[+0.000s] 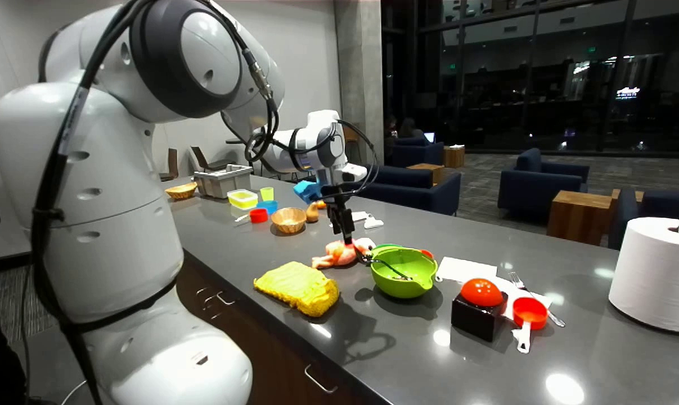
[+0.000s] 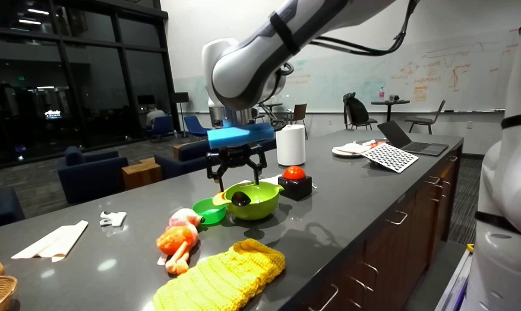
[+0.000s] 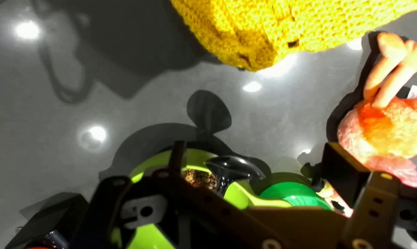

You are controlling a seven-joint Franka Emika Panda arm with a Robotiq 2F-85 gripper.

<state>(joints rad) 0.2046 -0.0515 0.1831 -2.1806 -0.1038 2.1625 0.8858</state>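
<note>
Black utensil (image 2: 241, 198) in green bowl (image 2: 258, 210), just below the parted jaws.

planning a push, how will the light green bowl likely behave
The light green bowl may slide on the glossy countertop; its smooth wall looks stiff. The black spoon jutting past its rim could shift and scatter the brown bits inside.
</note>
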